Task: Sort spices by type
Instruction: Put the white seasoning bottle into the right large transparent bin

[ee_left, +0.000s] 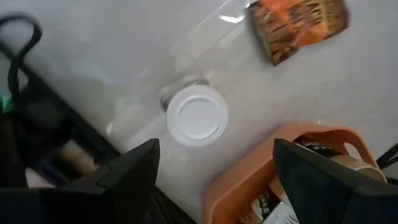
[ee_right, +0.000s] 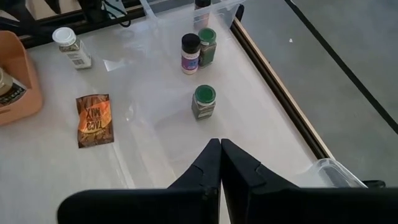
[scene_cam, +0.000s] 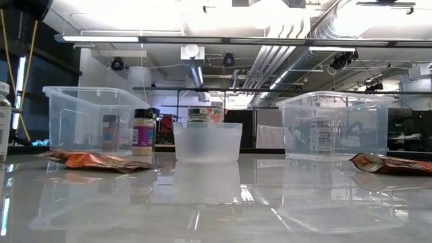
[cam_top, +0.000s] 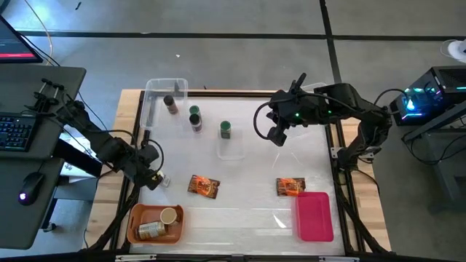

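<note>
Altogether: two foil packets, six jars; left gripper apart, right gripper together.

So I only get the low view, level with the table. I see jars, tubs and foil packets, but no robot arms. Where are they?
Observer: The left hand hangs open right over a white-lidded jar, near the table's left edge.
Visitor: And the other one?
Observer: The right hand is shut and holds nothing. It hangs above the table's right half.
Visitor: Has anything been put away?
Observer: An orange tray beside the left arm holds a tan-lidded jar and a jar lying down.
</note>
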`<action>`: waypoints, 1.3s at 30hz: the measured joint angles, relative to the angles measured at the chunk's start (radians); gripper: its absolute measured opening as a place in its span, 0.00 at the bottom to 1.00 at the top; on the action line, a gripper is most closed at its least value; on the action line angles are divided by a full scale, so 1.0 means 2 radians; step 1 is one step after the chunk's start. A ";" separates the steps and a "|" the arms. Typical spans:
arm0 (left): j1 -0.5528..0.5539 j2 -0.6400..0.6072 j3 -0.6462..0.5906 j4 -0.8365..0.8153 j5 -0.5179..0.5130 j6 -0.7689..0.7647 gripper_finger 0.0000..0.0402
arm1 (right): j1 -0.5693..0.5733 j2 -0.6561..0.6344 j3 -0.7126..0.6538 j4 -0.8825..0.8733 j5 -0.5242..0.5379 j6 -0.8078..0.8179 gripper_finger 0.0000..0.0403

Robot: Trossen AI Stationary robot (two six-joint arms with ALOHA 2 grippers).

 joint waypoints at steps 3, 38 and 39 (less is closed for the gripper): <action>0.002 0.011 0.000 -0.009 0.011 -0.016 0.74 | -0.004 0.000 0.000 0.000 -0.010 -0.005 0.00; 0.077 0.092 -0.122 0.131 0.073 -0.058 0.72 | -0.007 0.000 0.000 0.000 -0.017 -0.007 0.00; 0.077 0.092 -0.122 0.132 0.076 -0.051 0.70 | -0.007 0.000 0.000 0.000 -0.017 -0.007 0.00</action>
